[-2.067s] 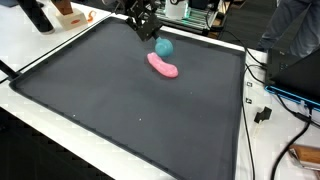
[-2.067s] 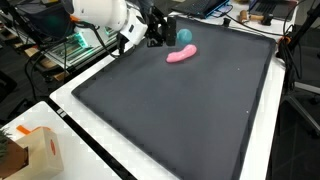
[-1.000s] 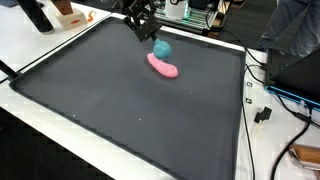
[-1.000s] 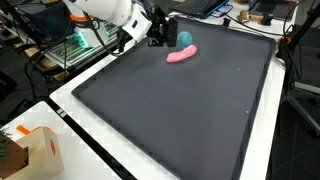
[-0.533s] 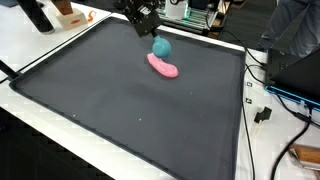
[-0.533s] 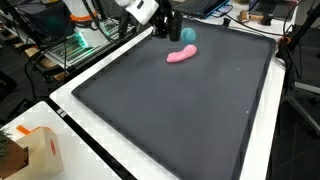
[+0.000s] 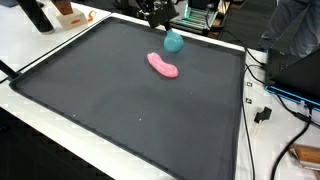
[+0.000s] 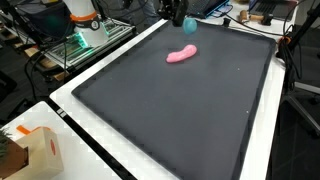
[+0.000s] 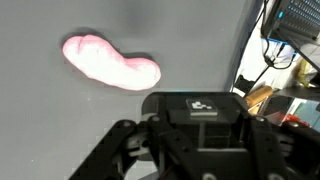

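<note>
A teal ball hangs just above the far edge of the black mat, and it also shows in the second exterior view. My gripper sits right over it at the top of both exterior views and seems shut on it. A pink, bean-shaped soft piece lies on the mat below and in front of the ball. In the wrist view the pink piece lies on the mat beyond the dark gripper body. The ball and fingertips are hidden there.
The mat has a raised dark rim on a white table. A cardboard box stands at the near corner. Cables and equipment lie past one side of the mat. A green-lit device stands beyond another side.
The gripper has risen and moved toward the far edge of the mat. The teal ball has left its spot beside the pink piece and gone up with it. The pink piece has stayed put.
</note>
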Controlling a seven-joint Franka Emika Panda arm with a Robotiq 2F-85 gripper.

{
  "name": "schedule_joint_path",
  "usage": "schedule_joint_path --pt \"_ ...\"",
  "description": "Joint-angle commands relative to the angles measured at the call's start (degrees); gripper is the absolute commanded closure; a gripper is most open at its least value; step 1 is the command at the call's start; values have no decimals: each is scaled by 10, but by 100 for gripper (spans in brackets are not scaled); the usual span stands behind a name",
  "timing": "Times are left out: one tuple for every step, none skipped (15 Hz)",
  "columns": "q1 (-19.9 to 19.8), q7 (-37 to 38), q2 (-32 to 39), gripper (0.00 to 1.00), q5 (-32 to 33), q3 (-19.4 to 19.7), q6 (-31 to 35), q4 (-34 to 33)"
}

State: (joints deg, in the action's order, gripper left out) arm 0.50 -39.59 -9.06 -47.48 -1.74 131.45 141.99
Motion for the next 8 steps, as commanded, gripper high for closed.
schedule_joint_path --pt "18 135 -28 65 96 -21 10 -2" --pt "22 171 -32 65 125 -27 11 -5" --pt "27 204 -35 65 154 -32 12 -8" --pt "31 235 -38 65 181 -36 10 -11" --pt "35 264 -41 65 208 -40 9 -14" --pt "40 290 -44 65 232 -44 9 -16" --pt "43 313 -46 65 255 -47 8 -19" --pt "46 339 -49 65 278 -53 8 -20"
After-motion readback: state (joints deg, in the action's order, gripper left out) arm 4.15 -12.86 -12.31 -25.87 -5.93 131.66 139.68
